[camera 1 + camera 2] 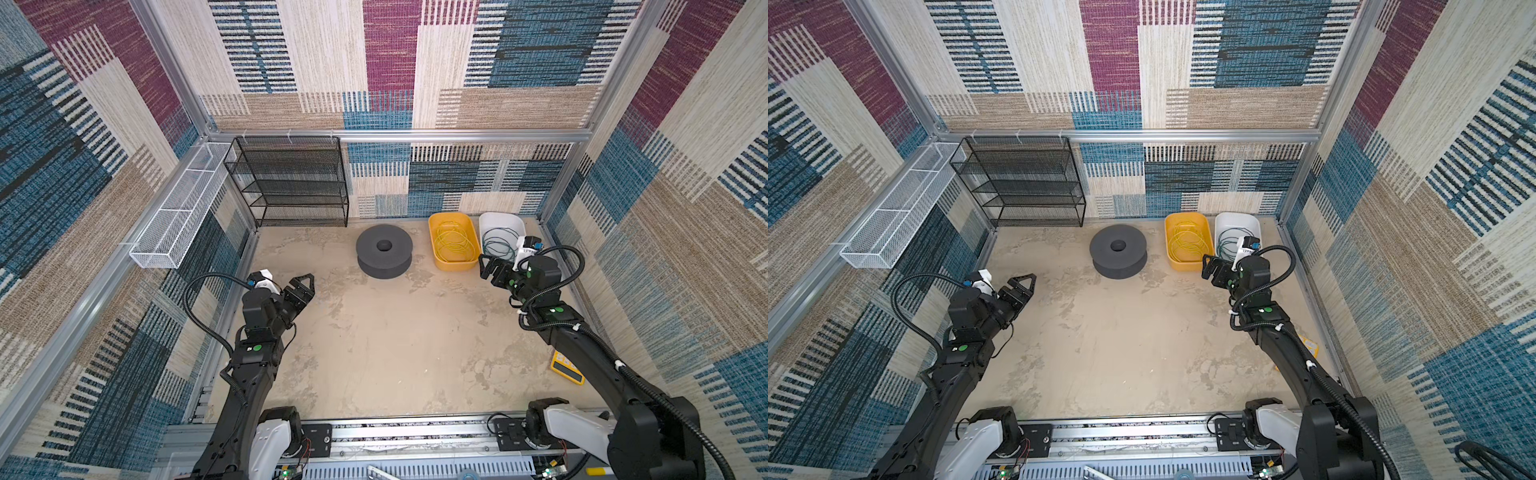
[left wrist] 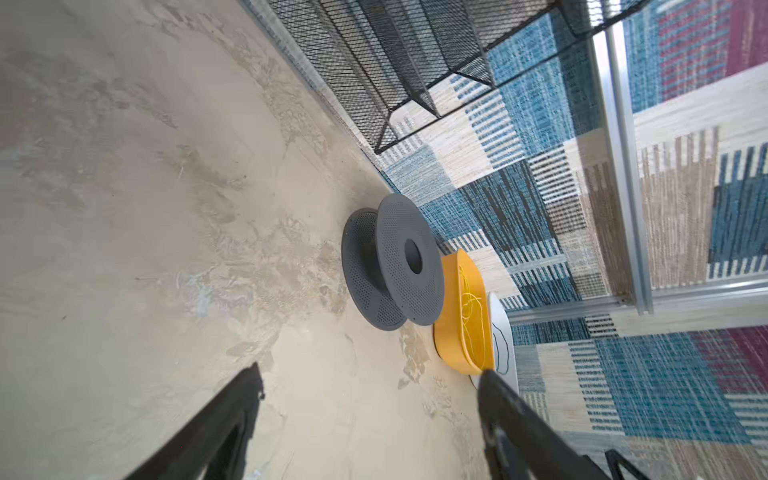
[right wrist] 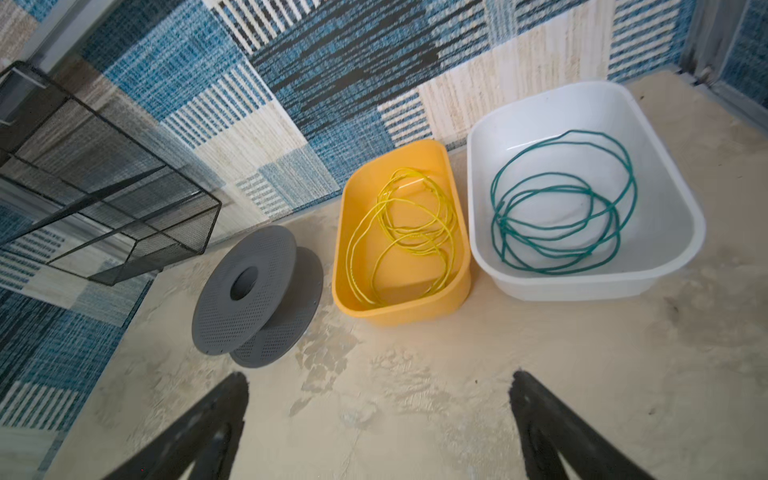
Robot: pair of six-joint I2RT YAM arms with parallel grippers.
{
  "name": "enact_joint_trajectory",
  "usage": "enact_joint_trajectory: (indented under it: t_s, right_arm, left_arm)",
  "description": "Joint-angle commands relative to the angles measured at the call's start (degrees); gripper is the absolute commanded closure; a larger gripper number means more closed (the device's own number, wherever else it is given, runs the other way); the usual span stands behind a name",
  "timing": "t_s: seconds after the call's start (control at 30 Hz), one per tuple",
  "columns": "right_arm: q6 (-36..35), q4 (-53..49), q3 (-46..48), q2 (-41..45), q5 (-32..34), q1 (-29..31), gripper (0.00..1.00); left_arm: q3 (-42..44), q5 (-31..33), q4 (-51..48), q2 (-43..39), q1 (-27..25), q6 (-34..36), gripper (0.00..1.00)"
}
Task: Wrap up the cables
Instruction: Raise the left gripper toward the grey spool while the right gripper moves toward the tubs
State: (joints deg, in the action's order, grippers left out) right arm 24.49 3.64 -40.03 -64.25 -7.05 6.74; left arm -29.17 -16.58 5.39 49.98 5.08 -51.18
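Note:
The cables lie in two bins at the back right. A yellow cable [image 3: 399, 199] is loosely looped in a yellow bin [image 3: 399, 311], and a teal-green cable [image 3: 540, 189] is coiled in a white bin [image 3: 582, 282]. Both top views show them [image 1: 455, 245] [image 1: 496, 245]. An empty grey spool [image 1: 384, 255] stands on one flange to the left of the bins. My right gripper [image 1: 490, 266] hovers open just in front of the white bin, its jaws empty [image 3: 378, 376]. My left gripper [image 1: 307, 280] is open and empty over the floor, well left of the spool [image 2: 399, 270].
A black mesh shelf [image 1: 291, 183] stands at the back left, with a white mesh basket [image 1: 178, 212] on the left wall. A yellow device [image 1: 567, 368] lies on the floor under the right arm. A metal rail [image 1: 415, 432] runs along the front.

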Motion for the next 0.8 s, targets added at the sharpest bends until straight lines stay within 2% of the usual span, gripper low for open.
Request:
enact_joint_trajectory:
  t_s: [0.0, 0.03, 0.13, 0.23, 0.33, 0.5, 0.63, 0.77]
  right_arm:
    - [1.5, 2.9, 1.9, 1.3, -5.4, 0.0, 0.06]
    - [2.0, 3.4, 2.8, 1.7, -5.8, 0.0, 0.08]
    - [4.2, 3.5, 4.6, 2.3, -4.8, 0.0, 0.14]
    - [4.1, 5.1, 6.5, 1.9, -7.8, 0.0, 0.23]
    - [5.1, 7.1, 8.4, 2.3, -9.9, 0.0, 0.27]
    - [6.7, 11.0, 11.2, 3.9, -14.1, 0.0, 0.27]
    - [6.0, 11.2, 12.0, 4.5, -15.2, 0.0, 0.31]
    - [5.3, 11.0, 12.2, 4.7, -15.4, 0.0, 0.31]
  left_arm:
    - [4.2, 4.6, 11.2, 1.5, 0.0, -8.9, 0.27]
    - [4.7, 5.0, 12.6, 2.8, 0.1, -9.7, 0.28]
    - [0.4, -1.9, 14.6, 9.4, -0.3, -3.3, 0.29]
    - [-5.5, -8.2, 17.1, 19.7, -2.4, -0.3, 0.26]
    - [-10.9, -14.3, 20.9, 29.6, -5.1, 0.2, 0.25]
    - [-16.3, -19.8, 29.0, 40.8, -9.4, -2.2, 0.27]
    - [-17.4, -21.8, 43.2, 48.9, -10.1, -9.8, 0.27]
    - [-19.7, -24.4, 51.4, 55.7, -10.4, -14.4, 0.28]
